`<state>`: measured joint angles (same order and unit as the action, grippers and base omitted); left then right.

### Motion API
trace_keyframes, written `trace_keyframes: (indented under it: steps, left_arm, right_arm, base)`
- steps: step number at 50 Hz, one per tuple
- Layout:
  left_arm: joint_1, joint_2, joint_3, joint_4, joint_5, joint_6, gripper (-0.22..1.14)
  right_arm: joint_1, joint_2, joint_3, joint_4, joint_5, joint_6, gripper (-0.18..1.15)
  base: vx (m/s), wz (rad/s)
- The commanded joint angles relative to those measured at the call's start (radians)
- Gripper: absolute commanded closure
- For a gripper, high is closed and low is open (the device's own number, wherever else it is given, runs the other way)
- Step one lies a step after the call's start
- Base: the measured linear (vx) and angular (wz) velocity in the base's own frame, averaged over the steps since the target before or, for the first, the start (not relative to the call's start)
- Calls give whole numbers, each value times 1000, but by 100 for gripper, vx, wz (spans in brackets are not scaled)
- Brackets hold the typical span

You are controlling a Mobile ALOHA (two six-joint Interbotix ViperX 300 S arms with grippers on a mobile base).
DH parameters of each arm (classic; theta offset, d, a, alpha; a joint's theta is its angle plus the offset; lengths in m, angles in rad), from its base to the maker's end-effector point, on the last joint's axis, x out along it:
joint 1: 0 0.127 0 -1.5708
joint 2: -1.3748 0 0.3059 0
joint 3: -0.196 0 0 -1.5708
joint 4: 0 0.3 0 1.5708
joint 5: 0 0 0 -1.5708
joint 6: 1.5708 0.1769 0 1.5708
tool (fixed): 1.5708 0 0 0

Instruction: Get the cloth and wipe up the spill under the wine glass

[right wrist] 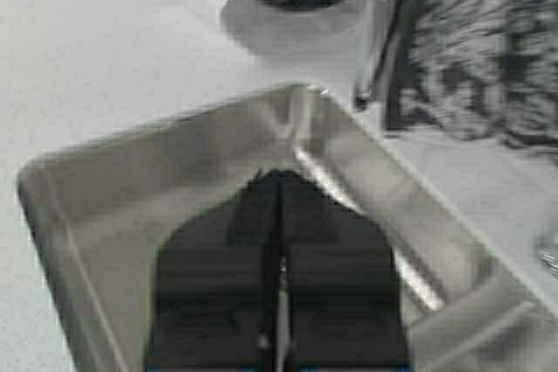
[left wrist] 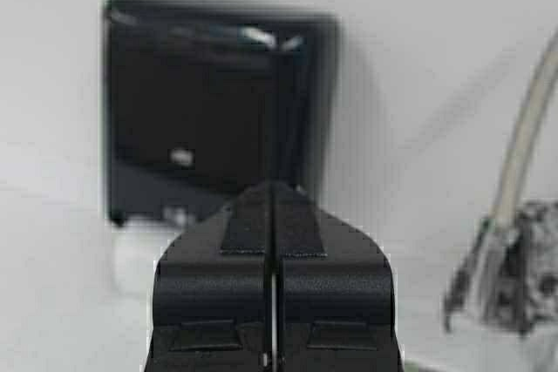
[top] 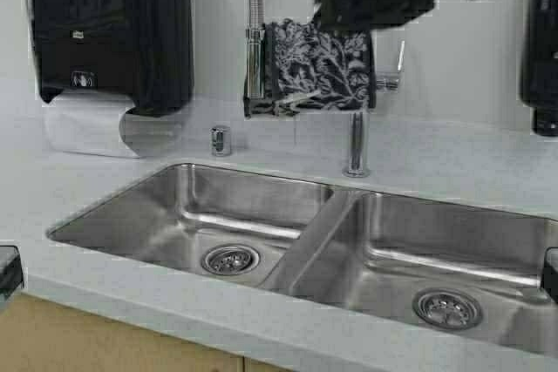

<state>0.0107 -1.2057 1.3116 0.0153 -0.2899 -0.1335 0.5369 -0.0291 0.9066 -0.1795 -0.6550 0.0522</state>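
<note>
The cloth (top: 318,67) hangs over the faucet at upper centre of the high view. The right gripper (right wrist: 279,185), slightly open, is above the sink (top: 261,206), apart from it; the left gripper (left wrist: 272,193) is pressed together.

A pale grey-white speckled counter (top: 453,158) runs across the high view, with a tan wooden cabinet front (top: 78,341) below its near edge. Set into the counter is a stainless-steel double-basin sink (top: 318,228), each basin with a round metal drain strainer. Behind the divider, the chrome faucet base (top: 356,150) stands upright on the counter. To its left, a short chrome cylindrical cap (top: 221,140) stands near the back.
</note>
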Motion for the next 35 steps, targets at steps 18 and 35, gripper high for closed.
trace_keyframes:
  steps: [18, 35]
  left_arm:
    - [-2, -35, -8, -6, -5, 0, 89]
    - [-2, -37, -5, -6, -5, 0, 89]
  right_arm:
    - [5, 262, -166, 41, -114, -3, 0]
    - [-43, 350, -218, 98, -132, -8, -3]
  base:
    - [12, 8]
    - [10, 5]
